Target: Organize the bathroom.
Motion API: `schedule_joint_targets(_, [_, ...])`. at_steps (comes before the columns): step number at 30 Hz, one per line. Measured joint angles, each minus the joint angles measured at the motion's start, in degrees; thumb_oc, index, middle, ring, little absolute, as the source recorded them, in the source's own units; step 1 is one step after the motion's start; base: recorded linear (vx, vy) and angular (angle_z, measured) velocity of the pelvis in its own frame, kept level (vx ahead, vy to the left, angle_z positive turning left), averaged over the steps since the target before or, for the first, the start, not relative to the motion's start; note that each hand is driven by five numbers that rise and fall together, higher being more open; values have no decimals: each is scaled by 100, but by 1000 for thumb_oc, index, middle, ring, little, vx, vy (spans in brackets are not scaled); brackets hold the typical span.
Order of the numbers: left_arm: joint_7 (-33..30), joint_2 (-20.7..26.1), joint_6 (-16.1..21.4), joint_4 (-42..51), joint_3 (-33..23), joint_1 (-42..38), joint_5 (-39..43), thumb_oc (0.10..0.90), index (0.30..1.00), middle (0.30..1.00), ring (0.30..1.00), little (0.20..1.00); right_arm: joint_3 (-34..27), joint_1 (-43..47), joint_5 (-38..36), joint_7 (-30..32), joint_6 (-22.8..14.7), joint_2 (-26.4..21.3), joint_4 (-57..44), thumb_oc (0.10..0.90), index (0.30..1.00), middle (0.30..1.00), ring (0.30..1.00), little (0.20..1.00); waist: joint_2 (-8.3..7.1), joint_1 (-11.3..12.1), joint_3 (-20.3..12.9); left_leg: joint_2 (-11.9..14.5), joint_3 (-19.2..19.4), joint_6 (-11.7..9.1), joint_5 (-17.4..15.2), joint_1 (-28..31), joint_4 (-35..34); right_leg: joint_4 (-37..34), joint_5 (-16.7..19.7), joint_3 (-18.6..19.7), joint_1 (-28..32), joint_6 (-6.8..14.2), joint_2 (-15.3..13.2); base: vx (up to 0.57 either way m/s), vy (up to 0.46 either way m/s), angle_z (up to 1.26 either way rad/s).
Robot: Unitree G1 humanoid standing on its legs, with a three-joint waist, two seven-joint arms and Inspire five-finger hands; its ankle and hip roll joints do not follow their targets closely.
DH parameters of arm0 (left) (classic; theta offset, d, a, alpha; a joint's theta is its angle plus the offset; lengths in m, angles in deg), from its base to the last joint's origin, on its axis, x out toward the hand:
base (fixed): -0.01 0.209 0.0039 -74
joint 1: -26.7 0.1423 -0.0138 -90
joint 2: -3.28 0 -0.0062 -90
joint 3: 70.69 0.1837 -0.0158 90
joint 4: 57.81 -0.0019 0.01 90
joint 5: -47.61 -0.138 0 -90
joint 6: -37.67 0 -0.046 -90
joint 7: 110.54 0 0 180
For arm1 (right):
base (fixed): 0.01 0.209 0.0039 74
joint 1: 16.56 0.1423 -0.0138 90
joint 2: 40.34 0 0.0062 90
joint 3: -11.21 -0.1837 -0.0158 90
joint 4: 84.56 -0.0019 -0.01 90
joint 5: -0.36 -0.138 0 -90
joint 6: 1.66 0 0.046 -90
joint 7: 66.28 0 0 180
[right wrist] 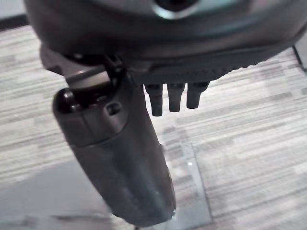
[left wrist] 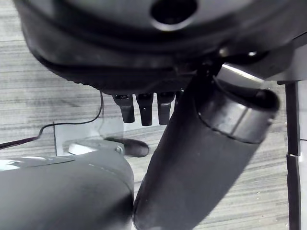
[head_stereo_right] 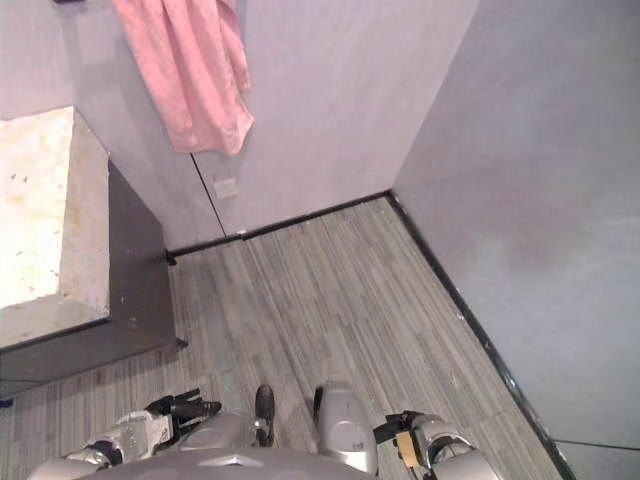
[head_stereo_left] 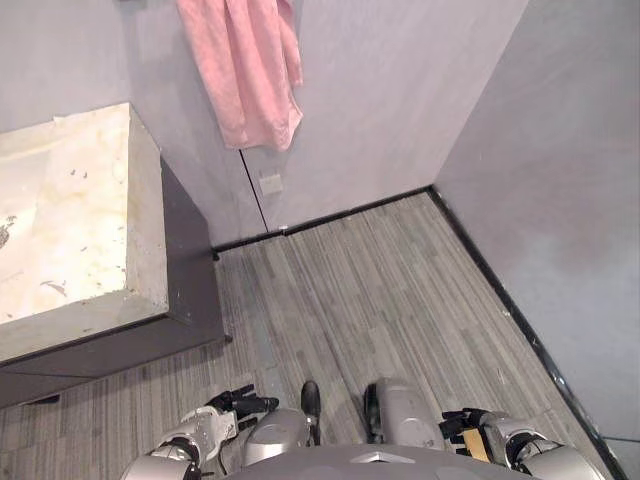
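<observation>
Both hands low by floor, left hand (head_stereo_left: 238, 403) and right hand (head_stereo_left: 462, 421) fingers relaxed, holding nothing. Pink towel (head_stereo_left: 248, 68) hanging on wall to the right of stone vanity top (head_stereo_left: 90, 230).

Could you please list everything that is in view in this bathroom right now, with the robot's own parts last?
towel: one, pink, hanging on the grey wall to the right of the counter.
counter: one, pale marbled top on a dark cabinet, at the robot's left against the wall.
wall plate: one, pale grey, low on the wall below the towel.
floor: grey striped planks with a black skirting along the walls.
left hand: one, dark, hanging low at the robot's left side, fingers straight, holding nothing.
right hand: one, dark, hanging low at the robot's right side, fingers straight, holding nothing.
</observation>
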Motion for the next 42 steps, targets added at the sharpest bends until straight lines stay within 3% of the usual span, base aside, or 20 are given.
schedule_joint_targets(3, [38,-62,27,1,4,-119,34,800,900,900,900,900,-11,-280,0,-142,43,227,194,800,900,900,900,900,-40,-106,146,-350,-113,43,-81,-179,162,-2747,274,64,49,412,-528,298,-162,25])
schedule_joint_targets(4, [66,-70,44,11,-20,-142,51,800,900,900,900,900,-72,-295,15,-214,45,283,257,800,900,900,900,900,-2,-164,265,-415,-132,40,-151,-200,259,-3371,428,228,84,403,-626,424,-341,36])
schedule_joint_targets(7, [61,-190,182,16,-341,-12,81,800,900,900,900,900,-224,-435,25,-458,115,448,295,800,900,900,900,900,72,-232,422,-260,-163,-94,-560,-201,748,-2898,782,105,111,251,-631,325,-324,23])
schedule_joint_targets(9, [48,-174,236,9,-347,0,82,800,900,900,900,900,-175,-446,5,-598,145,446,355,800,900,900,900,900,92,-251,391,24,-451,-369,-839,-216,969,-2043,766,365,334,201,-395,225,-213,33])
schedule_joint_targets(11, [84,-103,277,9,-344,-10,119,800,900,900,900,900,-150,-366,-2,-568,118,448,337,800,900,900,900,900,71,-267,384,297,-542,-626,-997,-238,1081,-2032,960,78,442,239,-205,230,-179,24])
schedule_joint_targets(12, [38,-103,273,-7,-338,-2,128,800,900,900,900,900,-139,-283,-30,-508,81,385,335,800,900,900,900,900,78,-270,376,548,-530,-709,-1084,-233,1195,-1791,866,-16,408,83,15,247,-198,19])
schedule_joint_targets(15, [-15,-113,272,-34,-302,-4,172,800,900,900,900,900,-58,-178,-32,-327,-55,148,195,800,900,900,900,900,112,-273,312,797,-492,-769,-1126,-213,1282,-1346,502,-171,299,-223,248,194,-161,4])
schedule_joint_targets(19, [-59,-102,269,-83,-275,-7,306,800,900,900,900,900,-121,-81,-37,-258,-109,13,110,800,900,900,900,900,38,-285,246,913,-623,-1021,-770,-291,1255,-1218,250,-288,285,-371,385,248,-187,20])
schedule_joint_targets(24, [-259,-101,270,-320,-431,55,516,800,900,900,900,900,-235,-125,-58,-230,-70,349,116,800,900,900,900,900,-184,-221,-172,917,-842,-1474,54,-441,1526,-1782,175,-469,809,-542,410,206,-177,41])
schedule_joint_targets(26, [-304,-197,356,-316,-716,20,521,800,900,900,900,900,-223,-231,-182,-196,-36,358,129,800,900,900,900,900,-190,-196,-405,878,-910,-1518,530,-1373,3150,-2026,210,-512,1085,-888,506,217,-179,54])
schedule_joint_targets(27, [-304,-198,410,-203,-747,6,519,800,900,900,900,900,-213,-261,-275,-180,8,338,151,800,900,900,900,900,-266,-135,-408,933,-730,-1334,695,-1761,3792,-2080,219,-573,1187,-972,513,241,-34,33])
schedule_joint_targets(28, [-308,-177,410,-88,-732,-10,506,800,900,900,900,900,-218,-279,-287,-165,20,309,166,800,900,900,900,900,-218,-113,-470,928,-514,-1188,591,-2067,4053,-2129,162,-611,1280,-1022,518,279,83,21])
schedule_joint_targets(29, [-365,-153,397,-37,-688,-28,479,800,900,900,900,900,-218,-286,-351,-136,27,282,186,800,900,900,900,900,-263,-122,-451,1015,-31,-886,383,-2160,3641,-2321,155,-677,1460,-970,537,252,149,16])
schedule_joint_targets(30, [-459,-107,380,2,-526,-4,452,800,900,900,900,900,-217,-308,-454,-100,35,254,199,800,900,900,900,900,-236,-138,-465,1009,409,-839,300,-1963,2507,-2511,238,-759,1624,-826,556,266,178,10])
schedule_joint_targets(31, [-496,-90,337,8,-341,41,352,800,900,900,900,900,-216,-354,-488,-102,49,196,238,800,900,900,900,900,-138,-189,-491,992,632,-866,335,-1759,1141,-2664,263,-803,1729,-789,650,231,137,7])
schedule_joint_targets(33, [-513,-129,279,10,-230,100,299,800,900,900,900,900,-220,-397,-526,-71,3,120,240,800,900,900,900,900,135,-281,-473,824,401,-1125,651,-1654,-680,-2938,306,-845,1922,-766,953,178,81,3])
schedule_joint_targets(36, [-444,-158,289,104,-440,0,266,800,900,900,900,900,-216,-398,-540,-56,-11,120,244,800,900,900,900,900,95,-193,-296,661,73,-1046,708,-1737,-307,-3093,389,-720,2225,-886,1083,258,101,-46])
schedule_joint_targets(37, [-523,-167,236,67,-429,70,241,800,900,900,900,900,-215,-414,-542,-12,-31,135,239,800,900,900,900,900,-37,-250,-282,563,-121,-959,649,-1361,-146,-3213,336,-472,2489,-879,1075,168,76,-56])
schedule_joint_targets(40, [-541,-169,132,10,-387,75,225,800,900,900,900,900,-216,-421,-550,20,-84,119,221,800,900,900,900,900,-50,-303,-298,556,-75,-941,626,-1138,-28,-3232,301,-315,2573,-839,1076,120,76,-57])
schedule_joint_targets(42, [-658,-107,41,-99,-310,17,46,800,900,900,900,900,-221,-529,-499,46,-110,204,171,800,900,900,900,900,-111,-547,-215,414,111,-604,710,-703,-271,-2857,73,-161,2474,-523,914,90,133,-27])
